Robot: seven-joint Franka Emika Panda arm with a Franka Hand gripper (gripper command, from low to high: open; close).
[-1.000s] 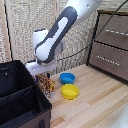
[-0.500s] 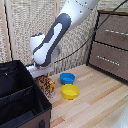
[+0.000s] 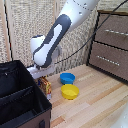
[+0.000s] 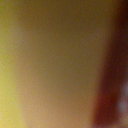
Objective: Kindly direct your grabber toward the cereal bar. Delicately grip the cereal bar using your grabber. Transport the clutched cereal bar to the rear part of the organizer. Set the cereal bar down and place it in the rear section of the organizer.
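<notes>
The cereal bar (image 3: 45,85) is a yellow-orange carton standing on the wooden table, right against the black organizer's (image 3: 20,102) side wall. The white arm reaches down from above, and its grabber (image 3: 40,75) is directly over the carton's top edge, at the organizer's corner. The fingers are too small and too hidden to show their spread or whether they touch the carton. The wrist view is a close blur of yellow-orange and brown (image 4: 50,65), with a dark red band at one side.
A blue bowl (image 3: 67,78) and a yellow bowl (image 3: 70,91) sit on the table just to the exterior view's right of the carton. A brown wooden drawer cabinet (image 3: 112,47) stands at the far right. A woven screen is behind the arm.
The arm has shifted only slightly over the carton. The carton has turned and shifted a little; the bowls stay where they were.
</notes>
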